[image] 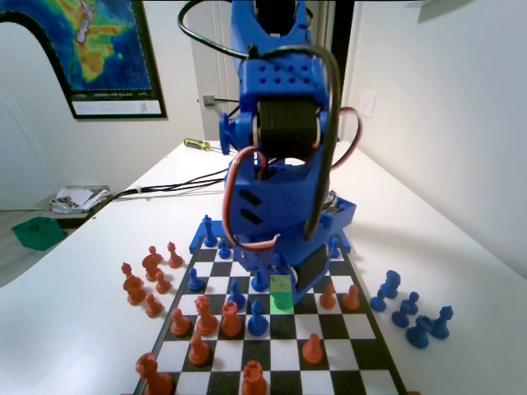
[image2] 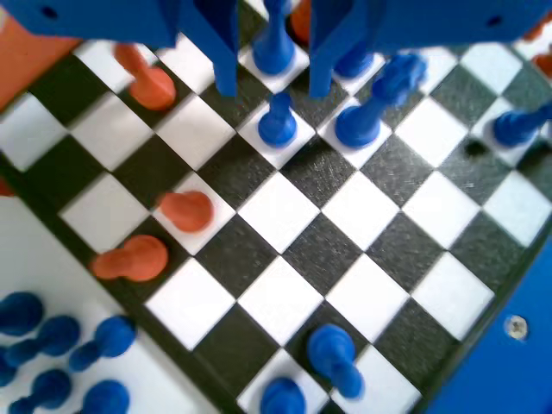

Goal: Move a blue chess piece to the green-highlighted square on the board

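In the wrist view my gripper (image2: 272, 84) hangs part open over the board (image2: 285, 259), its jaws a little apart. A small blue chess piece (image2: 278, 123) with a ball head stands on a white square just below the jaw tips. A second blue pawn (image2: 274, 47) shows in the gap between the jaws, farther off. Nothing is gripped. In the fixed view the gripper (image: 298, 278) is low over the board (image: 362, 329), right behind the green-highlighted square (image: 282, 302). That square holds a blue pawn. A paler yellow-green square (image: 282, 284) lies just behind it.
A taller blue piece (image2: 373, 102) stands close to the right jaw. Orange pawns (image2: 185, 210) stand to the left in the wrist view. Several blue pieces (image: 408, 313) lie off the board at right in the fixed view, and orange ones (image: 148, 280) at left. A blue pawn (image: 258, 322) stands near the green square.
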`<action>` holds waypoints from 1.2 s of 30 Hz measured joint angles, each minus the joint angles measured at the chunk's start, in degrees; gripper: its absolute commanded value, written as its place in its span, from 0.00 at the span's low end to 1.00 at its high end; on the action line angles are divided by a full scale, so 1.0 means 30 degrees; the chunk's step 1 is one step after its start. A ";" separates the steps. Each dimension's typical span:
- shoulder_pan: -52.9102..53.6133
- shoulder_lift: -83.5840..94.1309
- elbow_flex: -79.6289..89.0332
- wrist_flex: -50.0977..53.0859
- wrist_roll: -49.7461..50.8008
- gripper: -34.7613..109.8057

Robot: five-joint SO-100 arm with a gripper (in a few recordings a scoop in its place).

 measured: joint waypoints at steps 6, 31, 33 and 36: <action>0.0000 0.0938 -0.1641 0.2490 -0.0557 0.33; -0.0029 1.7080 -0.1992 1.2715 -1.3916 0.25; 0.0088 1.8486 -0.1523 1.2891 -1.5117 0.25; -0.0029 2.0742 -0.0381 1.3066 -1.6582 0.25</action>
